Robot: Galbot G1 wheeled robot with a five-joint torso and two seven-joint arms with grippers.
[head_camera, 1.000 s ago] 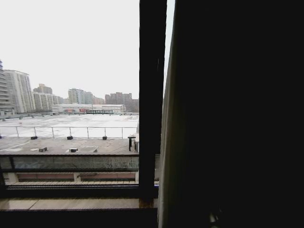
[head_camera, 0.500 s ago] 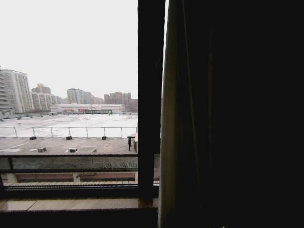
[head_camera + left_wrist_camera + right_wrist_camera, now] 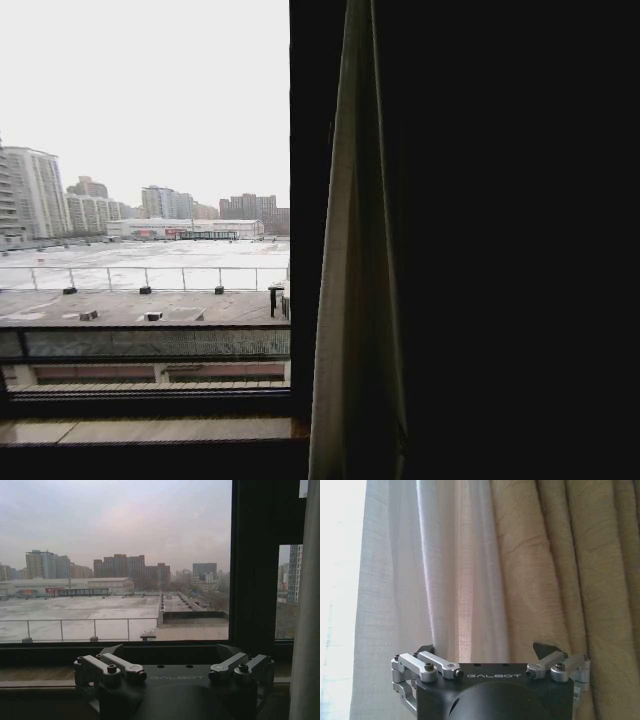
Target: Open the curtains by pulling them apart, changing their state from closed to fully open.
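Curtains (image 3: 440,580) bunched just ahead of right gripper (image 3: 487,652), fingers spread wide; left gripper (image 3: 172,652) likewise wide, facing window (image 3: 115,560).

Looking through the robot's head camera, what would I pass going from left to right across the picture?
Open window glass with the rooftop and city view → black window frame bar → pale gathered curtain edge → dark drape.

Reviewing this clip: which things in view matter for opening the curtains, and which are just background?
Part of the job:
- sheer white curtain, bunched at the window's side
- golden-tan drape
- right gripper, open, facing that fabric
- left gripper, open, facing the glass

Background:
- black window frame
- rooftop railing
- distant buildings
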